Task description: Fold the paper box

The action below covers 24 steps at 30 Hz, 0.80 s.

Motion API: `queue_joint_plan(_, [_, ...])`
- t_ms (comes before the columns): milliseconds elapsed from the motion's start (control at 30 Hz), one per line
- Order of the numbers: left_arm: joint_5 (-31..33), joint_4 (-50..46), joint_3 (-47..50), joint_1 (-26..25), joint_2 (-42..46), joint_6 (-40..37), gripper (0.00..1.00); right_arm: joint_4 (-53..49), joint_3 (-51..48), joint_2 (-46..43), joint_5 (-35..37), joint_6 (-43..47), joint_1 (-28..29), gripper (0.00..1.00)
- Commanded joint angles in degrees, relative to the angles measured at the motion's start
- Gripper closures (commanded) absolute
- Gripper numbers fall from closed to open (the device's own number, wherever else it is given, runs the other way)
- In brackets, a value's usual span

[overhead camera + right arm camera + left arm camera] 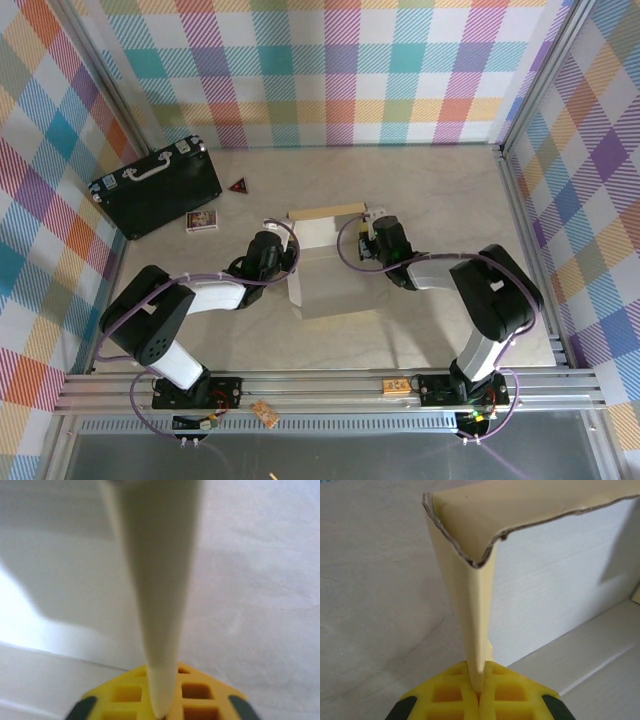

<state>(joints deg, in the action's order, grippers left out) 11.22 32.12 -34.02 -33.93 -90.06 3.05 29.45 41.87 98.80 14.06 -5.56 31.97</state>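
The paper box (335,275) lies mid-table, white side up, its far wall folded upright with a tan top edge (327,212). My left gripper (283,262) is shut on the box's left side flap, which stands up as a thin tan edge (477,630) between the yellow pads (447,692); the white far wall (560,585) meets it at a corner. My right gripper (372,245) is shut on the right side flap, a pale upright edge (160,630) rising between its yellow pads (200,695).
A black hard case with a silver handle (157,187) sits at the back left. A small card (202,221) and a dark triangle (238,184) lie near it. A small wooden block (397,387) rests on the front rail. Checked walls enclose the table.
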Motion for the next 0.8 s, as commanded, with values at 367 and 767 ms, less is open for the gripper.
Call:
queue_joint_plan(367, [5.60,-33.45,-11.26,-1.90,3.72,18.25,1.00,-50.71,15.99,-6.26,-6.84,-10.66,2.86,1.00])
queue_joint_plan(767, [2.40,-53.41,-22.28,-0.38,-4.66,22.79,0.84,-69.25,32.79,9.10,-10.49,-7.38,1.27,0.90])
